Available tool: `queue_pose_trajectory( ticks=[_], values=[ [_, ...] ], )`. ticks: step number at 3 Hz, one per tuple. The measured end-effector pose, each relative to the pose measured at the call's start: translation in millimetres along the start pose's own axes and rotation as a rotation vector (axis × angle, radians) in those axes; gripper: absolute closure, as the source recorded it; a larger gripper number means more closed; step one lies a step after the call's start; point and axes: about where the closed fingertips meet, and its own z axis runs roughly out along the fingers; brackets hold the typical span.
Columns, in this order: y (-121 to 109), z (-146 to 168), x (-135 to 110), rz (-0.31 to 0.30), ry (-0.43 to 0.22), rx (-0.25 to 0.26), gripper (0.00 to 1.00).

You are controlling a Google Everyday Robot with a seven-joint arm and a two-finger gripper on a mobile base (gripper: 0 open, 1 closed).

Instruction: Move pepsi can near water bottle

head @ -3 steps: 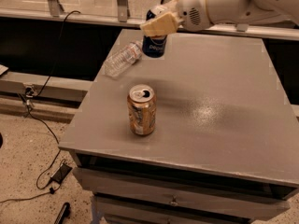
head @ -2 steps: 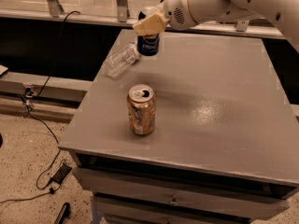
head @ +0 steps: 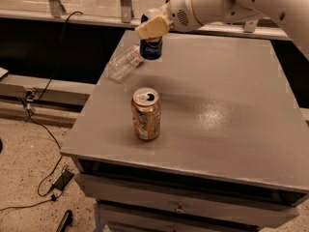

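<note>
Gripper: your gripper hangs over the far left part of the grey table, its tan fingers clamped on the top of the pepsi can.
Pepsi can: upright beneath the gripper; you cannot tell whether its base touches the table.
Water bottle: lying on its side by the table's left edge, one end just beside the pepsi can.
Gold-brown can: upright near the front, well apart from both.
Arm: white, entering from the upper right.

No legible lettering on pepsi can in end effector
</note>
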Motion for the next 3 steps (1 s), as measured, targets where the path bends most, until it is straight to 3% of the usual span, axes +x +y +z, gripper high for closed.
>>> queue_pose_trajectory(
  ticks=[3],
  values=[
    [0.1,51.9,44.6,-0.018,0.069,-0.06,1.0]
  ],
)
